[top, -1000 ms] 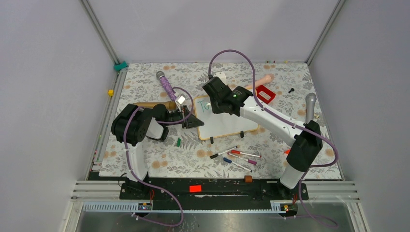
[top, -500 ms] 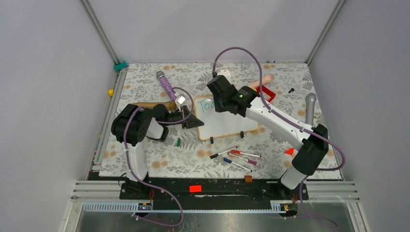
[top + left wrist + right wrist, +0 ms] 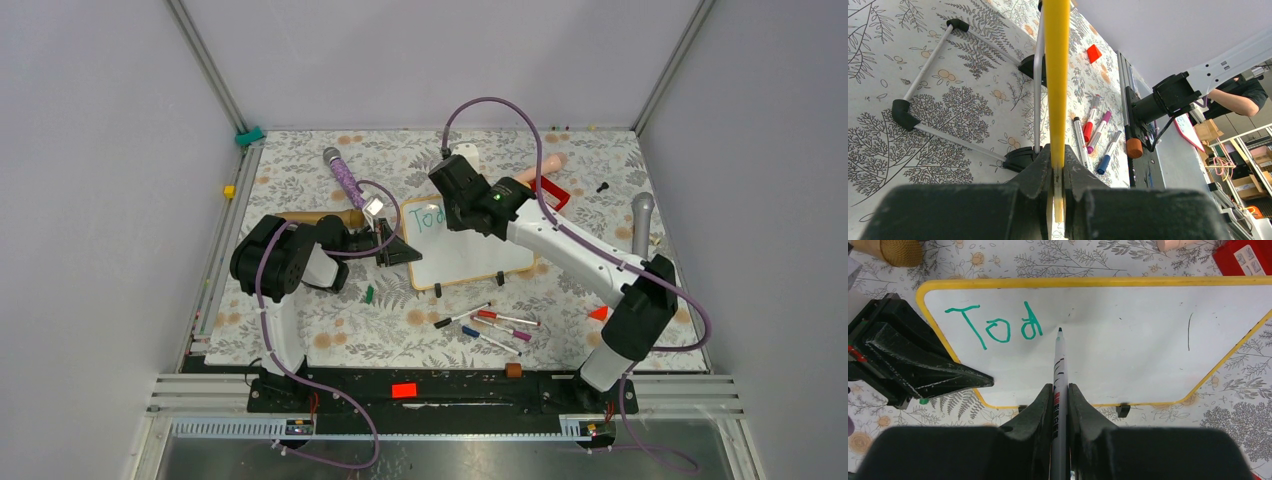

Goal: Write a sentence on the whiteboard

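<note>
The whiteboard [image 3: 470, 258] lies tilted on the floral mat, its yellowish frame [image 3: 1056, 75] seen edge-on in the left wrist view. My left gripper [image 3: 400, 250] [image 3: 1058, 160] is shut on the board's left edge. My right gripper [image 3: 1060, 390] [image 3: 450, 220] is shut on a white marker [image 3: 1060, 365] held over the board [image 3: 1128, 355]. The marker's tip sits just right of the green letters "Tod" [image 3: 998, 327], the written part of the sentence [image 3: 428, 213]. The frames do not show whether the tip touches the surface.
Several loose markers [image 3: 490, 325] lie on the mat in front of the board. A green cap [image 3: 369, 293] is near my left arm. A red box [image 3: 553, 195], a purple microphone [image 3: 345, 180], a grey microphone [image 3: 642, 215] and an orange wedge [image 3: 599, 313] surround the board.
My right gripper with the marker has moved slightly right along the board's top, and more of the green writing is in sight. The left gripper has stayed put.
</note>
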Controlling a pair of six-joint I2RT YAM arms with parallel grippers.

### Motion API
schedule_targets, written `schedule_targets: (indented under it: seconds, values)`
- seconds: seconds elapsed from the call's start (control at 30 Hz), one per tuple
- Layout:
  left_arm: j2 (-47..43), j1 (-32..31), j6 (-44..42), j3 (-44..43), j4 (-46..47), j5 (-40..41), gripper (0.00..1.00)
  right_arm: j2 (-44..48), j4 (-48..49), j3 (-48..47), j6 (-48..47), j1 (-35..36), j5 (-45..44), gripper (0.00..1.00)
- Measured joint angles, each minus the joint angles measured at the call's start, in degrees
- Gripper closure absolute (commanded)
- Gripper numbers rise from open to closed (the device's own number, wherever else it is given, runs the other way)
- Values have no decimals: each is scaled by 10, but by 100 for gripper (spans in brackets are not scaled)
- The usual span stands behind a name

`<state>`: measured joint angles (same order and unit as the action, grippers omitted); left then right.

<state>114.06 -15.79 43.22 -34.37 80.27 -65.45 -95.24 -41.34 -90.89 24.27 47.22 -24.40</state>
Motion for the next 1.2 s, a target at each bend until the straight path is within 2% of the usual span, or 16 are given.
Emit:
schedule_targets:
  seconds: [0.67,1.2]
  values:
    - [0,0,1,0,0,1,100,-28,-3,-28,-1,-5,0,100]
    - [0,0,1,0,-4,2,100,-26,-2,-14,-1,-6,24,100]
